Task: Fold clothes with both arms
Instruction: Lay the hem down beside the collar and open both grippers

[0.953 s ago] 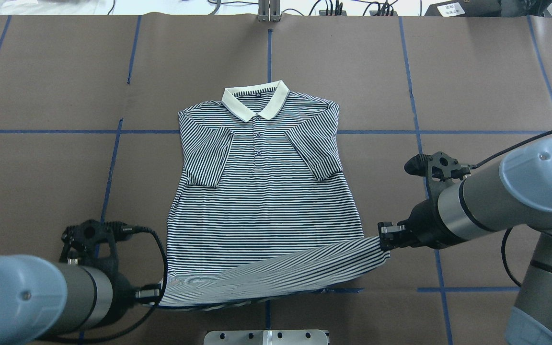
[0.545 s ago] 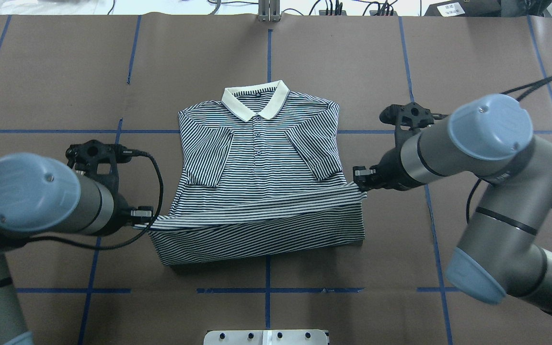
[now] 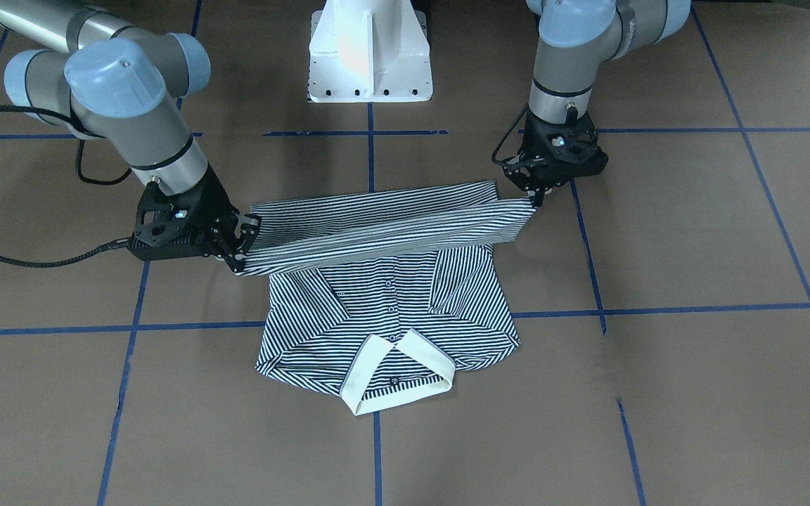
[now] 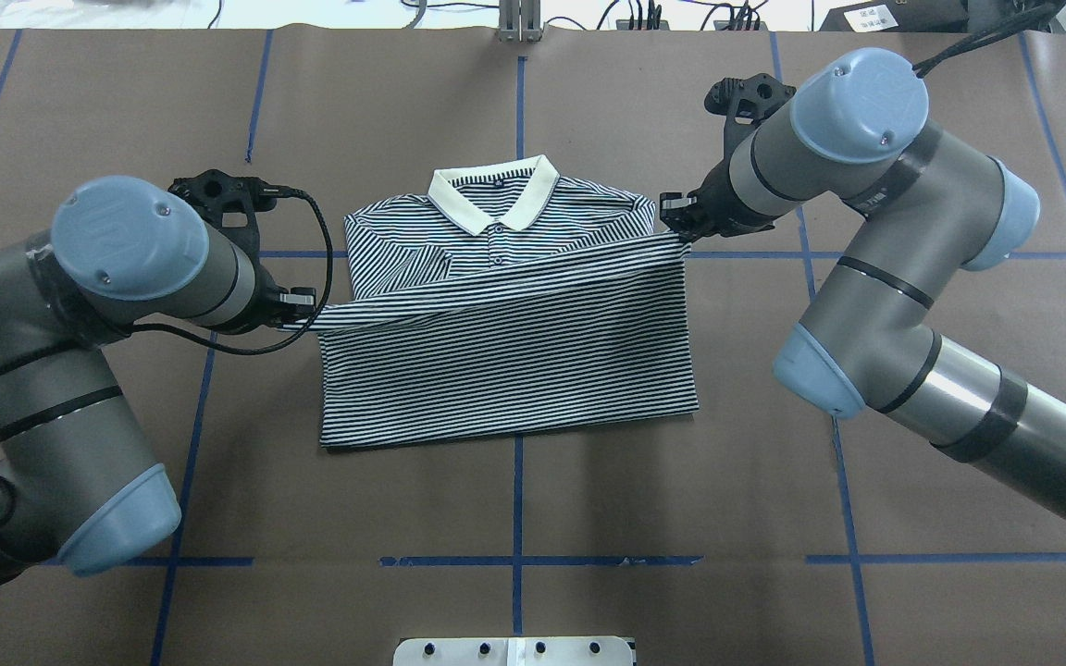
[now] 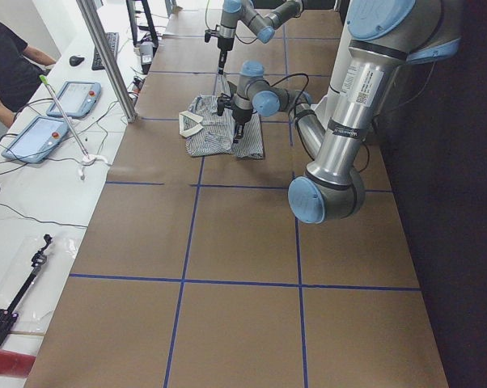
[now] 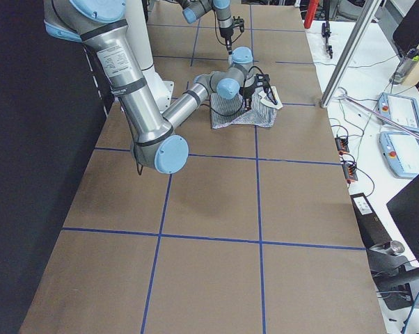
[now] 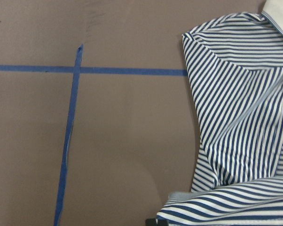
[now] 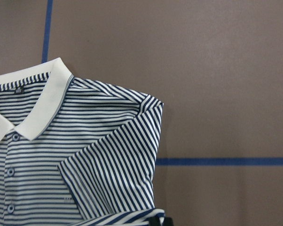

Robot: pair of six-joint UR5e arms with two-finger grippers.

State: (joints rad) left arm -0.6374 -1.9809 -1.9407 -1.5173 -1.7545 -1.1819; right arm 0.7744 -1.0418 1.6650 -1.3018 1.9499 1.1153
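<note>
I am carrying the polo shirt (image 4: 514, 370) hem (image 4: 496, 280) farther up, nearing the collar (image 4: 459, 199), nearly closing the fold; left fingers (image 4: 298, 297) and right fingers (image 4: 671, 201) are clamping its corners.

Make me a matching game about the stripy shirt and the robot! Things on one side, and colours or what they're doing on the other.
Things:
1. collar
2. tape lines
3. left gripper
4. right gripper

Matches:
A. blue
B. pinches the shirt on the overhead view's right
C. white
D. pinches the shirt on the overhead view's left

Pairs: 1-C, 2-A, 3-D, 4-B
</note>
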